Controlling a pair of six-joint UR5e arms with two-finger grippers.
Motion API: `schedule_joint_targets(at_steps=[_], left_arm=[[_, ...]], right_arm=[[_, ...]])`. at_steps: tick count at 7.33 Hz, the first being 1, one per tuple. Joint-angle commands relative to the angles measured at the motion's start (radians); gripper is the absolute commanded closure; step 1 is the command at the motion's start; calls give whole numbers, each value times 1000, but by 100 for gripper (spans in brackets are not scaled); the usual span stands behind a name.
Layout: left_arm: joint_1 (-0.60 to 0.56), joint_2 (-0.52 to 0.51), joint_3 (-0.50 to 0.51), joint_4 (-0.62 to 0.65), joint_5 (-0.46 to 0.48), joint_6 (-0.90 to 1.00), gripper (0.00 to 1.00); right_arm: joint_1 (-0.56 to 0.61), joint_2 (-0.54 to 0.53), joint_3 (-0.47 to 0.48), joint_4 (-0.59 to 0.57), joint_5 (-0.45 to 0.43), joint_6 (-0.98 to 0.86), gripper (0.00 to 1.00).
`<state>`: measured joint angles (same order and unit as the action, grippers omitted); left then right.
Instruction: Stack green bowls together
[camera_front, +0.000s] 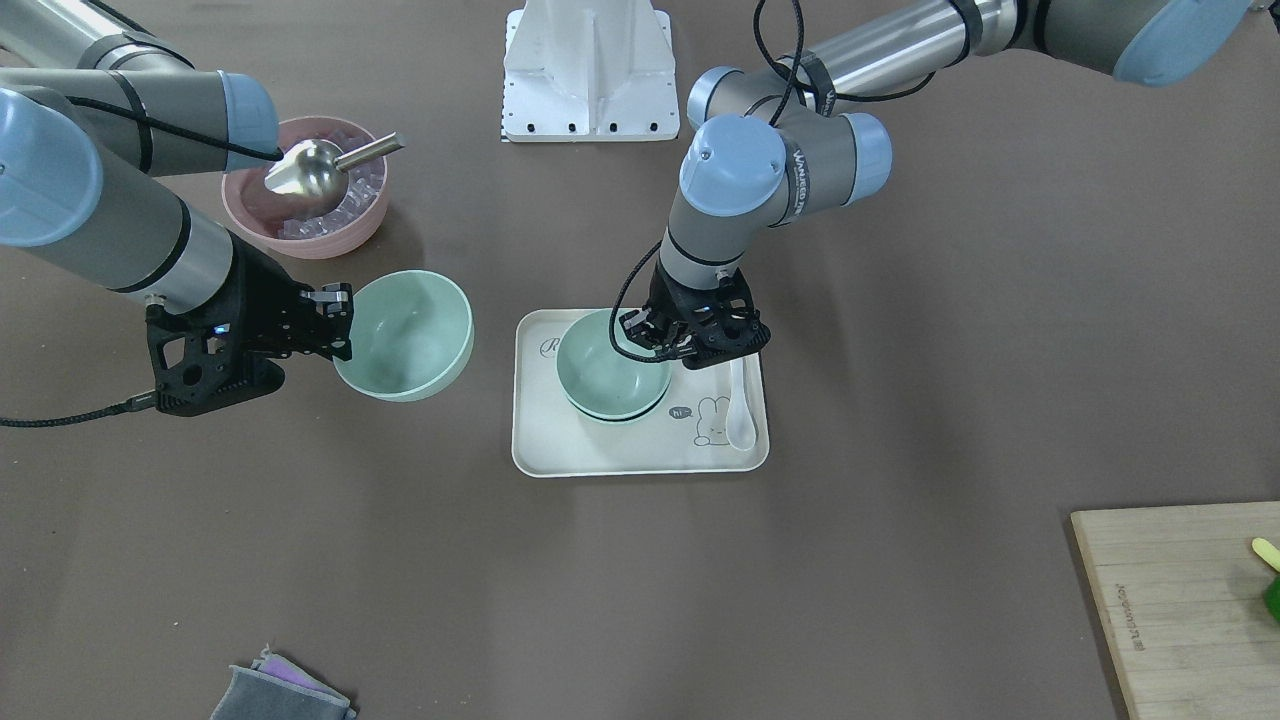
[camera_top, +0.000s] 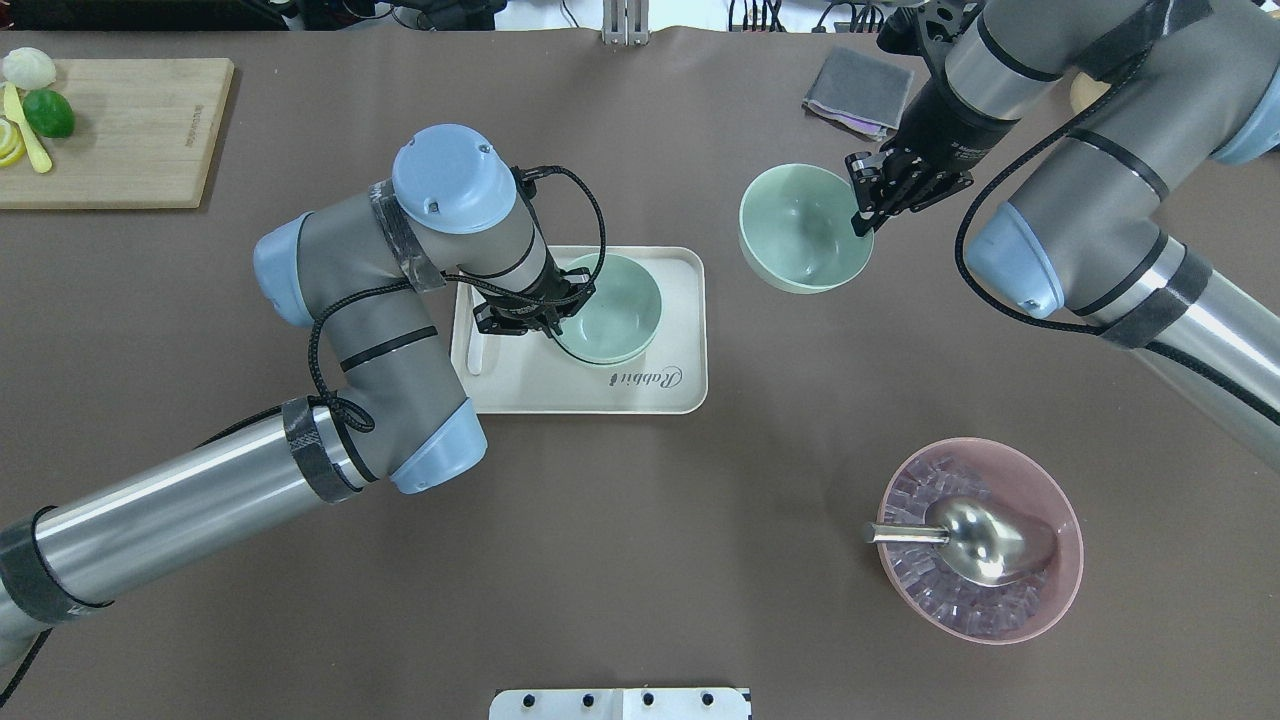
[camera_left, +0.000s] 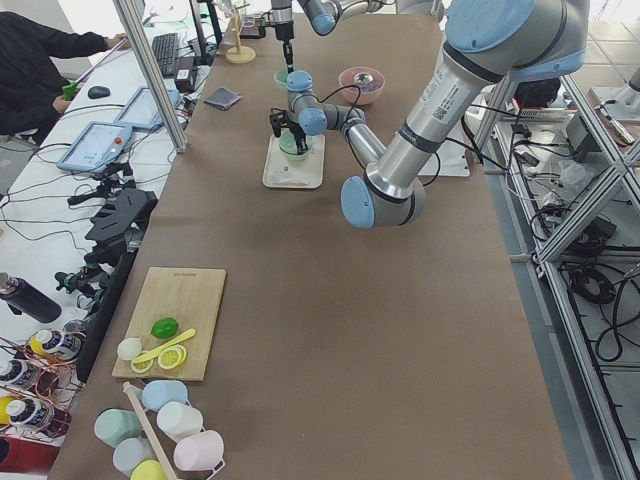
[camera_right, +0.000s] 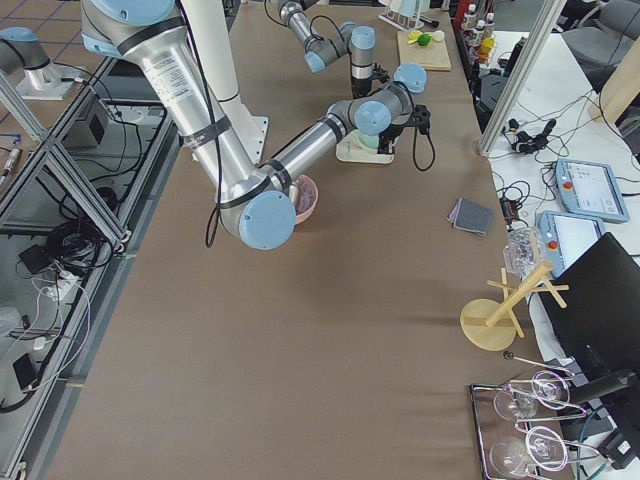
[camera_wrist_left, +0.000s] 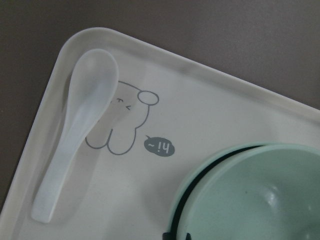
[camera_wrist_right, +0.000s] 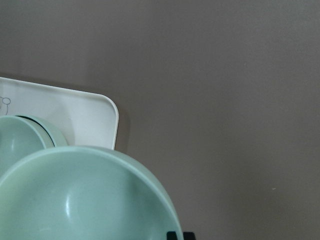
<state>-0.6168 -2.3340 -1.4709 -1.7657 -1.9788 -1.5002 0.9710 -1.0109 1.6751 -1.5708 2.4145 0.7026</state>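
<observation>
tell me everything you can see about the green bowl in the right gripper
The green bowl is small, round, pale mint, plain and matte like plastic, and empty. It is tilted, opening upward, apparently lifted off the brown table, beside the white tray but not over it. The right gripper holds it by the rim, jaws shut on the wall; nothing else touches it that I can see.

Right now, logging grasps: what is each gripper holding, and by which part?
The right gripper pinches the lone green bowl by its rim. The left gripper pinches the rim of the top stacked bowl on the tray.
</observation>
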Motion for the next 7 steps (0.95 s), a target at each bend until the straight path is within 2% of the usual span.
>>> schedule_joint_targets(at_steps=[1,4,7], left_arm=[[-1,1,4,-12,0,-2,100],[-1,-1,6,-15,0,-3,100],[-1,1,44,-81,0,-6,100]], right_arm=[[0,0,0,0,0,-2,100],[0,0,0,0,0,0,100],[0,0,0,0,0,0,100]])
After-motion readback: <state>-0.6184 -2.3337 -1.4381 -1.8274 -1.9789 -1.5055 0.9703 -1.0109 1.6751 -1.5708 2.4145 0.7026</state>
